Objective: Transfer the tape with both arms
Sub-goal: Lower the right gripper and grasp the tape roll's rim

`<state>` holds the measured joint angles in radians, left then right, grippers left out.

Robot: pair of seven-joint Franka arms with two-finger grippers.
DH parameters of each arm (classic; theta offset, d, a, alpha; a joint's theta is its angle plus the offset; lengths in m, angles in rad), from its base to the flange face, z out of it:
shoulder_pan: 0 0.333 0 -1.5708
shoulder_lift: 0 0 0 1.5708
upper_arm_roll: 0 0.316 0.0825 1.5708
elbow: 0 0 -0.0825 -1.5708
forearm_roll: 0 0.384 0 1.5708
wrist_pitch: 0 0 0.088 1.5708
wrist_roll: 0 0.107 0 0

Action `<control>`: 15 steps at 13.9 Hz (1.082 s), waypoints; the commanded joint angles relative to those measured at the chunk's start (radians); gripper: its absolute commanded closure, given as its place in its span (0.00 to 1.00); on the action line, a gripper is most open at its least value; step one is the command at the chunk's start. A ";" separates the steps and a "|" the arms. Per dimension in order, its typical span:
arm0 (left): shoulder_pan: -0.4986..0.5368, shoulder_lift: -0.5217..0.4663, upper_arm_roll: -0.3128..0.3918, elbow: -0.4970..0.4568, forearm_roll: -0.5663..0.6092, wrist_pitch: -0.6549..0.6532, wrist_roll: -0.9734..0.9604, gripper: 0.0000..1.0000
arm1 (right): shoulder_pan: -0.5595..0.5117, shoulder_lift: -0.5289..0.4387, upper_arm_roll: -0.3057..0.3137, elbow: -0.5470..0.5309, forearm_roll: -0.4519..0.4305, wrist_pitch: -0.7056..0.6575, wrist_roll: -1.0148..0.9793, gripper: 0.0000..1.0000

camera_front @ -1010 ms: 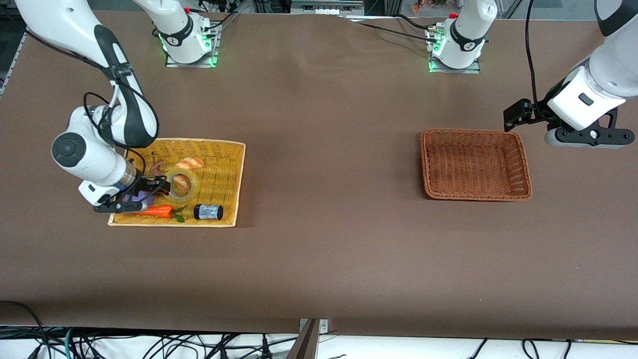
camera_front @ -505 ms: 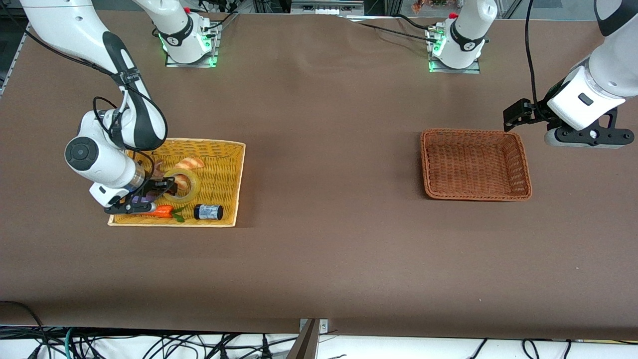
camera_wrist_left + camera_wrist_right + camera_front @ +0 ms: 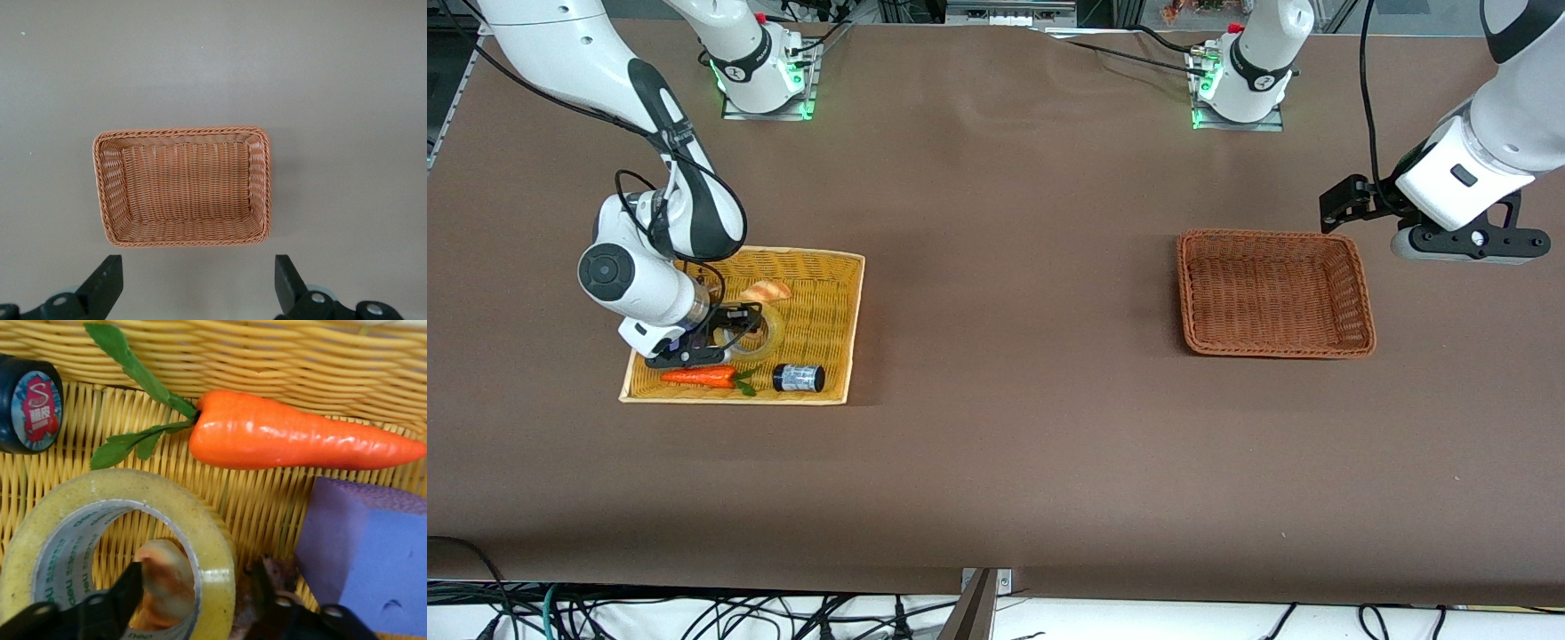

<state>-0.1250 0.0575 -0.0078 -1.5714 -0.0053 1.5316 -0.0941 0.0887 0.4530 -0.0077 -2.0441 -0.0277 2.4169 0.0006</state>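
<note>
The tape (image 3: 758, 327) is a yellowish ring lying in the yellow wicker basket (image 3: 852, 311) at the right arm's end of the table. My right gripper (image 3: 734, 325) is down in that basket, open, with its jaws astride the tape's wall. In the right wrist view one finger (image 3: 123, 597) is inside the tape's (image 3: 217, 560) hole and the other is outside it; my right gripper (image 3: 197, 590) has gaps on both sides. My left gripper (image 3: 1343, 204) is open and empty, in the air just off the brown basket (image 3: 1362, 293) at the left arm's end.
In the yellow basket lie an orange carrot (image 3: 698, 376), a small black cylinder (image 3: 799, 378), a bread piece (image 3: 765, 291) and a purple block (image 3: 373, 567). The left wrist view shows the brown basket (image 3: 265, 187) empty, with my left gripper (image 3: 197, 283) above bare table.
My right gripper has moved from the basket's edge across to the tape and now straddles its wall. The left arm has shifted only slightly.
</note>
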 commanded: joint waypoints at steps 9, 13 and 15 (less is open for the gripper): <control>0.002 0.002 0.000 0.025 0.007 -0.024 0.013 0.00 | 0.000 -0.051 0.052 0.223 0.012 -0.327 0.004 1.00; 0.001 0.002 -0.001 0.025 0.007 -0.024 0.011 0.00 | 0.000 -0.074 0.173 0.255 0.017 -0.360 0.183 1.00; 0.004 0.002 0.000 0.024 0.007 -0.024 0.013 0.00 | 0.008 -0.068 0.286 0.303 0.017 -0.361 0.374 1.00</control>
<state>-0.1248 0.0574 -0.0070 -1.5704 -0.0053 1.5315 -0.0942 0.0951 0.3923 0.1872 -1.7852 -0.0193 2.0823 0.2229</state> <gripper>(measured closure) 0.000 0.771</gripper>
